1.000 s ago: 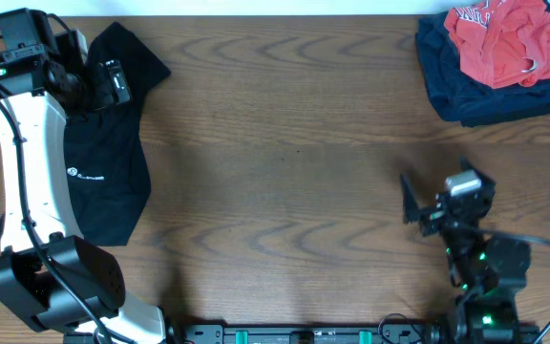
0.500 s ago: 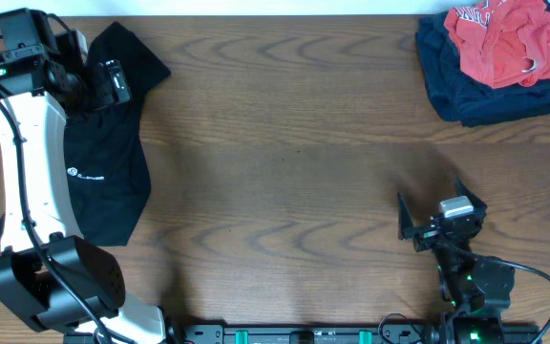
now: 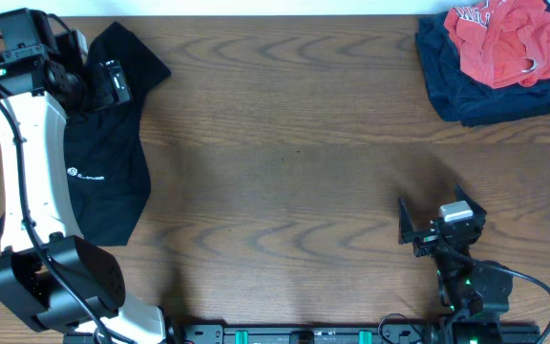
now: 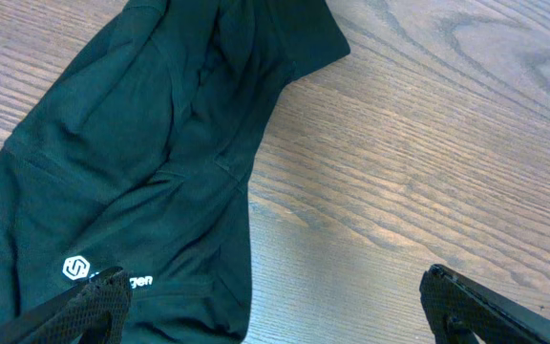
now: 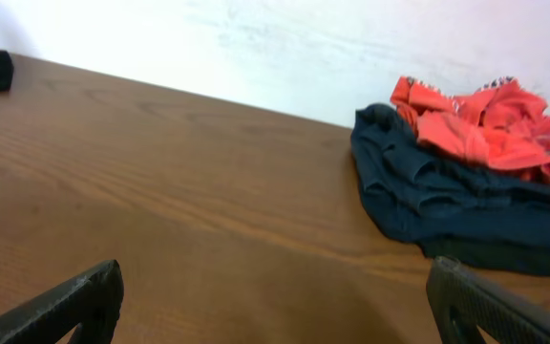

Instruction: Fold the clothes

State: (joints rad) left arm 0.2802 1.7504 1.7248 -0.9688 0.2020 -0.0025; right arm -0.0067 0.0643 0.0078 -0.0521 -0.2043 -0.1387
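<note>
Black shirt (image 3: 103, 182) w/ small white logo (image 4: 73, 268) is spread at the far-left side of the surface (image 3: 285, 172). Left gripper (image 4: 275, 311) is held above it, fingers (image 4: 94, 298) spread wide, nothing gripped. One tip is seen over the cloth by the logo, the other over bare wood. Coral-red T-shirt (image 3: 504, 43) is bunched on a dark navy garment (image 3: 461, 96) at the far-right corner. Right gripper (image 3: 434, 222) is set well apart from that pile, near the front edge, fingers wide open & empty.
</note>
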